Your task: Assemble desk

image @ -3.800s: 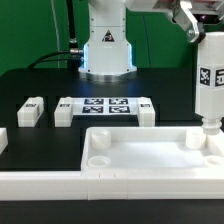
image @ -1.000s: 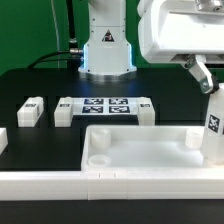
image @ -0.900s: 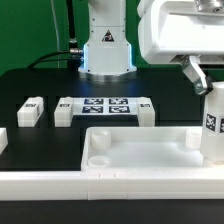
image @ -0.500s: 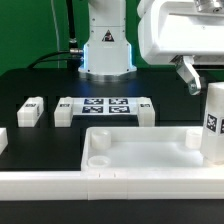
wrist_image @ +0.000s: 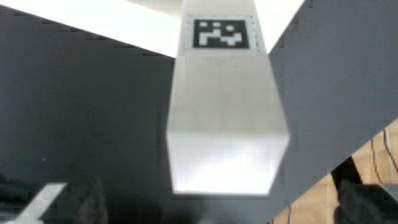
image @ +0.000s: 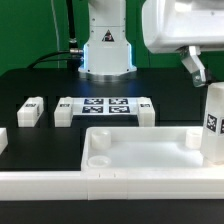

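Standing upright at the exterior view's right end of the desk slab (image: 140,152) is one white square leg (image: 213,125). It carries a small black-and-white tag on the face turned this way. Its foot drops behind the slab's raised rim at that corner, so I can't see how deep it sits.

The slab itself is a broad white plastic rectangle lying flat at the near edge of the black table (image: 40,75). It has a low lip all round and shallow round sockets at its corners.

The gripper (image: 200,70) hangs just above and behind the leg's top, its jaws spread wide and gripping nothing. The one finger (image: 193,63) showing in the exterior view is clear of the post. From the wrist camera the leg runs straight away below, another tag at its far end and open space along both its sides.

Further back, other legs (image: 30,110) lie flat on the table. Two of them sit hard against either end of the marker board (image: 105,106), in front of the arm's base (image: 107,45).
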{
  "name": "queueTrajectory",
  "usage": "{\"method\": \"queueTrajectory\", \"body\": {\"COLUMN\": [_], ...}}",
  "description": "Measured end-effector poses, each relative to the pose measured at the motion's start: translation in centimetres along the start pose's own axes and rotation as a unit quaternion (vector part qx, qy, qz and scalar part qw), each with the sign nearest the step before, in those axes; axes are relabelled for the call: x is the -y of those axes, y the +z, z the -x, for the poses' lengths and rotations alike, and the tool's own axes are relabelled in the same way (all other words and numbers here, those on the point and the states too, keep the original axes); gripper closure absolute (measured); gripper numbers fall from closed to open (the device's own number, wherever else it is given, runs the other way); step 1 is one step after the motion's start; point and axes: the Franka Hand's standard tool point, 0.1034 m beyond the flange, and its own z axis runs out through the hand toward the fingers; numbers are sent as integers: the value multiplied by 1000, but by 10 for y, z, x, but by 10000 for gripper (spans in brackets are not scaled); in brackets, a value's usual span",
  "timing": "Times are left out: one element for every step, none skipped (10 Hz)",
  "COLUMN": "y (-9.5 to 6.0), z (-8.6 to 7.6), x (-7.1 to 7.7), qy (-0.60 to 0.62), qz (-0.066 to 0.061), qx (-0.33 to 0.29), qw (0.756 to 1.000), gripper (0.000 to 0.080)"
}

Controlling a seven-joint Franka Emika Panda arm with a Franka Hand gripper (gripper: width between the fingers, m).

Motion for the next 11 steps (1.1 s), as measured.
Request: {"method": "queueTrajectory", "body": {"y": [1, 5, 7, 8, 11, 12, 16, 19, 19, 19, 19], "z": [-6, 1, 3, 5, 4, 13, 15, 15, 15, 15, 15], "x": [-3, 1, 2, -1, -4, -1, 1, 0, 0, 0, 0], "qy": [1, 8, 13, 15, 18, 22, 22, 22, 27, 32, 34], "qz": [0, -10, -22, -30, -34, -42, -44, -44, -43, -42, -42], "qx": [0, 38, 85, 132, 151, 199, 225, 225, 225, 226, 226], "qw": [1000, 999, 996, 991, 988, 979, 973, 973, 973, 973, 973], "gripper": [151, 151, 151, 151, 151, 151, 151, 151, 151, 276, 411]}}
